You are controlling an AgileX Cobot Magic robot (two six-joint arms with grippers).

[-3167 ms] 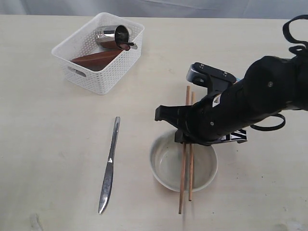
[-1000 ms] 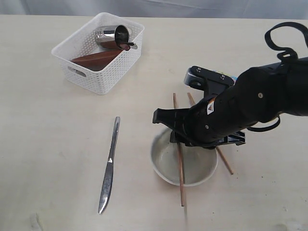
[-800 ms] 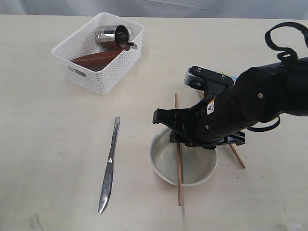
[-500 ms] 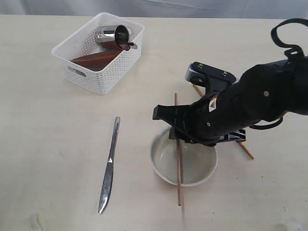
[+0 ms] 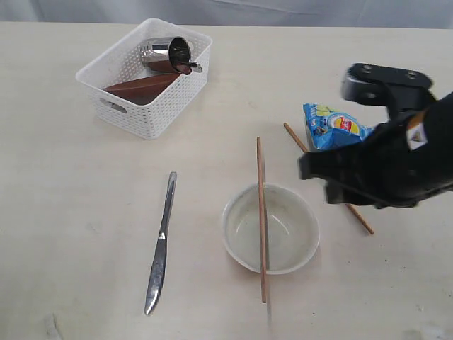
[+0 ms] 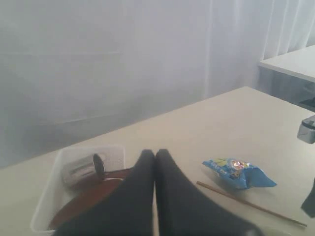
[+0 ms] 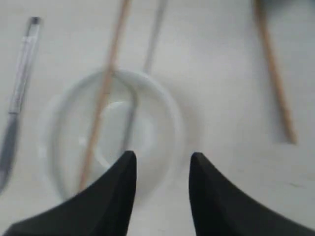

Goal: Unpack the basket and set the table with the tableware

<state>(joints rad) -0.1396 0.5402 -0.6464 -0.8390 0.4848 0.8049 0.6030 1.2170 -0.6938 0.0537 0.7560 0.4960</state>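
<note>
Exterior view: white basket (image 5: 145, 78) stands at the far left of the table (image 5: 71, 212). It holds a steel cup (image 5: 166, 51) lying on its side and a brown saucer (image 5: 141, 86) lying tilted.
Laid out: steel knife (image 5: 160, 244) lies flat to the left of the cream bowl (image 5: 290, 227).
Chopstick one (image 5: 260, 163): bridges the bowl from rim to rim, with both ends overhanging.
Chopstick two (image 5: 294, 136): flat on the table to the right of the bowl, askew, its middle hidden under the right arm. Its far end lies near a blue snack bag (image 5: 333, 126).
Right gripper (image 7: 160, 191): jaws parted with nothing between them, hovering above the bowl's right side.
Left gripper (image 6: 154, 155): jaws pressed together, empty, raised well away from the work and facing the basket.
Handling, chopsticks: judged light, stiff and thin, and likely to roll or pivot if nudged. The bridged one offers a clear pinch point mid-span over the bowl. The flat one looks harder to get under, so take it near an end.
Handling, cup: smooth steel, probably slippery. Pinch across the rim wall.
Handling, bowl: looks rigid and chippable. Grip it at the rim and set it down gently.
</note>
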